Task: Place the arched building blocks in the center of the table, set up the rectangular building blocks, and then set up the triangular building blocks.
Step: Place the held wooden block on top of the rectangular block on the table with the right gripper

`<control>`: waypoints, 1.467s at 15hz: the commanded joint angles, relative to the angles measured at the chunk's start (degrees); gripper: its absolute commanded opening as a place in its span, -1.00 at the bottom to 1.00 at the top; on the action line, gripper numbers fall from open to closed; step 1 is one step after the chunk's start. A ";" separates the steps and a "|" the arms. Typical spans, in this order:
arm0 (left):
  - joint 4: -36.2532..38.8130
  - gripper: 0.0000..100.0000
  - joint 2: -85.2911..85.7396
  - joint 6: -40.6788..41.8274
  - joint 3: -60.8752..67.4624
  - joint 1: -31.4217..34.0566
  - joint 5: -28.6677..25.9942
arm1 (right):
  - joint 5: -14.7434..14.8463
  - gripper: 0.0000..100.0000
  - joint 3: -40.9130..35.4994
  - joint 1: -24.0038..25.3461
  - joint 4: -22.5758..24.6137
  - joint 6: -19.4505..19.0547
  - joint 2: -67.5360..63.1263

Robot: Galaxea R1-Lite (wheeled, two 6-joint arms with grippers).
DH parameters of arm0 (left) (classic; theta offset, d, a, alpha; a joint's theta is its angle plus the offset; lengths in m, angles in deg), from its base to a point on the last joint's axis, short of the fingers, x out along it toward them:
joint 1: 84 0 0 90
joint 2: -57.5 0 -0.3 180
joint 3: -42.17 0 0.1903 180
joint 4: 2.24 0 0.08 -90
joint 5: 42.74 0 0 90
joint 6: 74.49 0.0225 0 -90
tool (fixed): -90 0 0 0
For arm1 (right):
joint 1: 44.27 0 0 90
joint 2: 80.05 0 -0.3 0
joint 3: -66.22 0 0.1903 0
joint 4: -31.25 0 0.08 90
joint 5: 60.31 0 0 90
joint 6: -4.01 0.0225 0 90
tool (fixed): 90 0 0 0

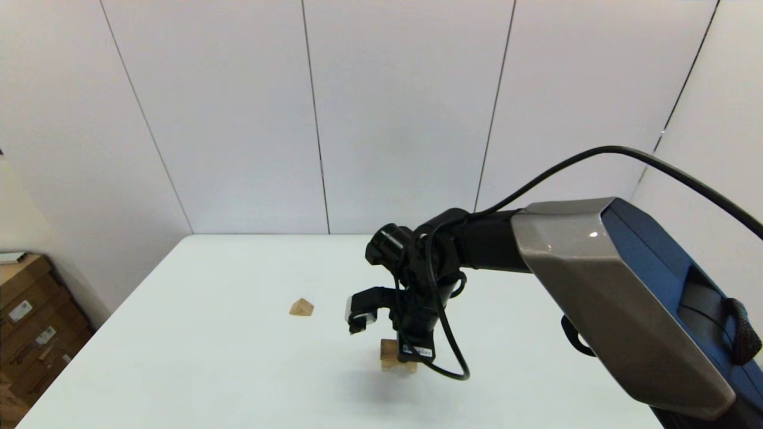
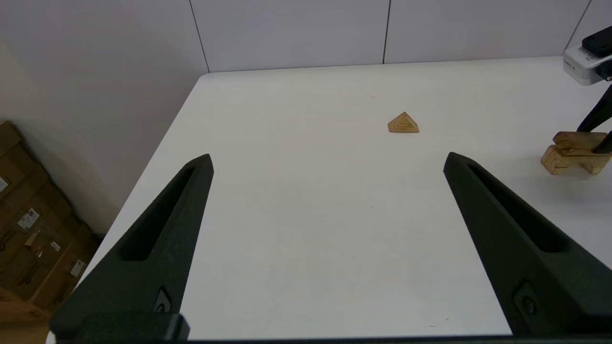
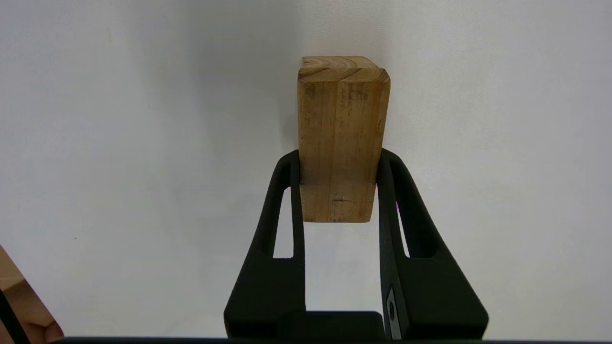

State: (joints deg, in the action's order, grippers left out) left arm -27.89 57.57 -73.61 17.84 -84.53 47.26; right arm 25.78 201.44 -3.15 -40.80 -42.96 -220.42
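The right claw is reaching down over the middle of the large white rectangular bench, and its two black fingers are pinching the flat, slim oblong block of darker tan wood by its two long sides. This block is lying on top of the chunky light-tan wooden block with a curved hollow in its lower face; in the left wrist view the two are touching, and the arched one is standing on the bench with its hollow facing down. In the head view the arm is covering most of this stack, so only one corner of wood is showing. The small tan wooden triangular prism is sitting alone on the bench with its ridge up, well apart from the stack, on the robot's left side. The left claw is hanging above the bench near its left edge, with its fingers spread wide and holding nothing.
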 commanded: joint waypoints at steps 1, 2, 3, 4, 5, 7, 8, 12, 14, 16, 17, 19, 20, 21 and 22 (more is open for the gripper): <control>-0.01 1.00 -0.07 0.00 0.00 0.00 0.00 | -0.04 -1.00 0.04 0.01 -0.28 -0.75 0.19; -0.01 1.00 -0.07 0.00 0.00 0.00 0.00 | -0.04 -1.00 0.04 0.10 -0.28 -0.84 0.28; -0.01 1.00 -0.07 0.00 0.00 0.00 0.00 | -0.04 -1.00 0.04 0.10 -0.28 -1.19 0.36; -0.01 1.00 -0.07 0.00 0.00 0.00 0.00 | -0.04 -1.00 0.04 0.10 -0.28 -1.72 0.36; -0.01 1.00 -0.07 0.00 0.00 0.00 0.00 | -0.04 -1.00 0.04 0.10 -0.28 -2.51 0.36; -0.01 1.00 -0.07 0.00 0.00 0.00 0.00 | -0.04 -1.00 0.04 0.01 -0.28 -3.04 0.36; -0.01 1.00 -0.07 0.00 0.00 0.00 0.00 | -0.04 -1.00 0.04 0.01 -0.28 -3.22 0.28; -0.01 1.00 -0.07 0.00 0.00 0.00 0.00 | 0.05 -1.00 0.04 0.01 -0.28 -4.01 0.19; -0.01 1.00 -0.07 0.00 0.00 0.00 0.00 | -0.04 -1.00 0.04 0.01 -0.19 -3.92 0.01; -0.01 1.00 -0.07 0.00 0.00 0.00 0.00 | -0.04 -1.00 0.04 0.10 -0.02 -3.92 -0.16; -0.01 1.00 -0.07 0.00 0.00 0.00 0.00 | -0.04 -1.00 0.04 0.10 0.25 -3.83 -0.43; -0.01 1.00 -0.07 0.00 0.00 0.00 0.00 | -0.04 -1.00 0.04 0.01 0.25 -3.83 -0.60; -0.01 1.00 -0.07 0.00 0.00 0.00 0.00 | -0.04 -1.00 0.04 0.01 0.25 -3.83 -0.51; -0.01 1.00 -0.07 0.00 0.00 0.00 0.00 | -0.04 -1.00 0.04 0.01 0.25 -3.83 -0.51; -0.01 1.00 -0.07 0.00 0.00 0.00 0.00 | -0.04 -1.00 0.04 0.01 0.25 -3.92 -0.43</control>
State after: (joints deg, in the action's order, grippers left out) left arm -27.87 57.57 -73.61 17.84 -84.53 47.26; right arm 25.79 201.47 -3.15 -40.25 -46.51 -220.79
